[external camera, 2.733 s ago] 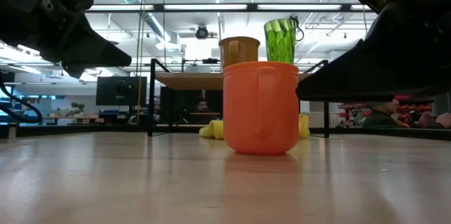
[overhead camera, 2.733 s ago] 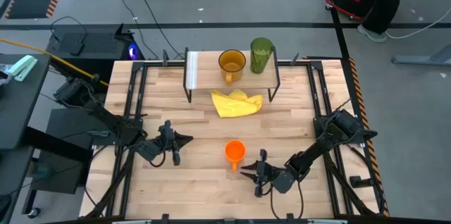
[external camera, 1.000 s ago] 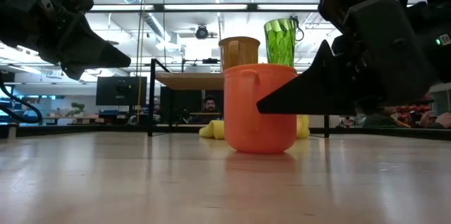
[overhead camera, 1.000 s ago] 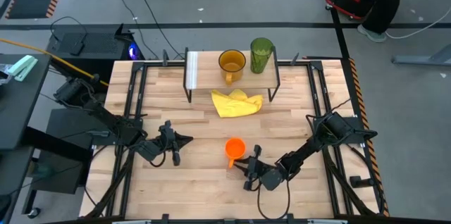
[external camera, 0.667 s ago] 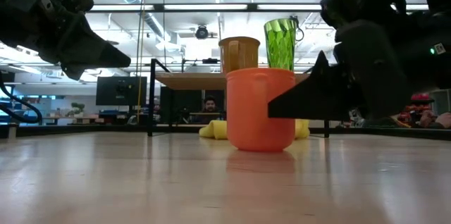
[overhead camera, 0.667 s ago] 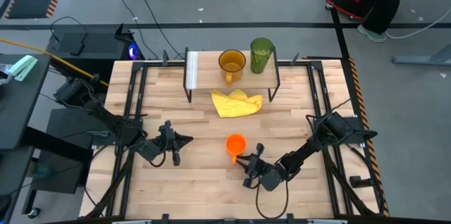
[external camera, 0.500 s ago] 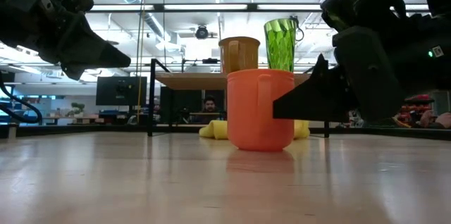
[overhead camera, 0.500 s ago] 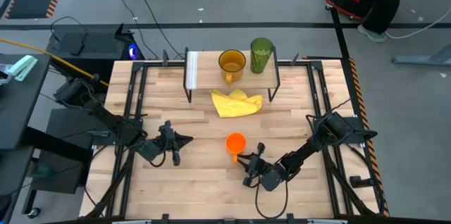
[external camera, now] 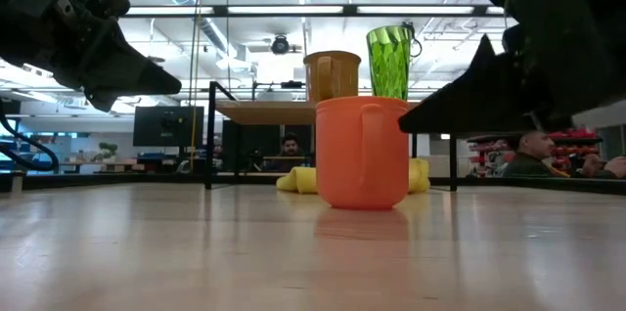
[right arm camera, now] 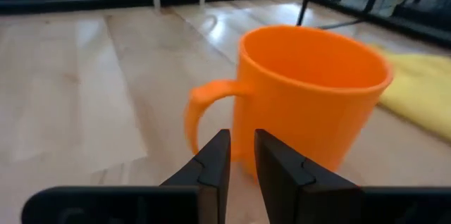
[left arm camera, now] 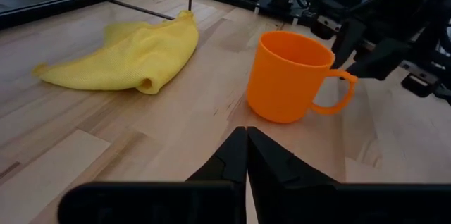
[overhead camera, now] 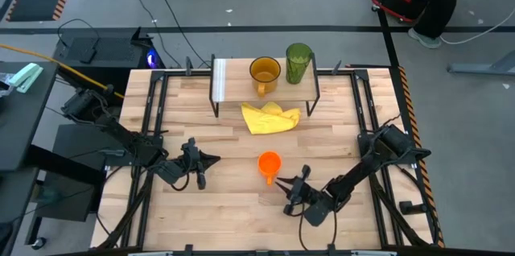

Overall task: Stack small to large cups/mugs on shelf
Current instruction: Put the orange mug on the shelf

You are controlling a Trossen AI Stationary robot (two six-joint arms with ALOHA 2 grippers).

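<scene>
The small orange mug [overhead camera: 269, 163] stands upright on the tabletop, its handle [right arm camera: 201, 101] turned toward the near edge. My right gripper [overhead camera: 283, 185] sits low just near-right of it, open by a narrow gap [right arm camera: 242, 155], with its fingertips close to the mug's handle side. My left gripper [overhead camera: 213, 159] is shut and waits to the mug's left, pointing at it [left arm camera: 246, 139]. On the shelf [overhead camera: 237, 79] at the far edge stand the amber mug [overhead camera: 265, 71] and the green tumbler [overhead camera: 298, 61]. My right gripper comes level at the orange mug [external camera: 362, 155] from the near-right. Its fingertips stand right by the upper wall beside the handle [left arm camera: 345, 94]. I cannot tell whether they touch it.
A crumpled yellow cloth [overhead camera: 270, 117] lies on the table between the shelf and the orange mug. The shelf's black legs [overhead camera: 314, 99] stand at the far side. Bare wood stretches to the left and right of the mug.
My right gripper pressed up against the orange mug from the near side, then drew back toward the table's right. The mug slid a little toward the far edge. It also turned, its handle swinging across the near side.
</scene>
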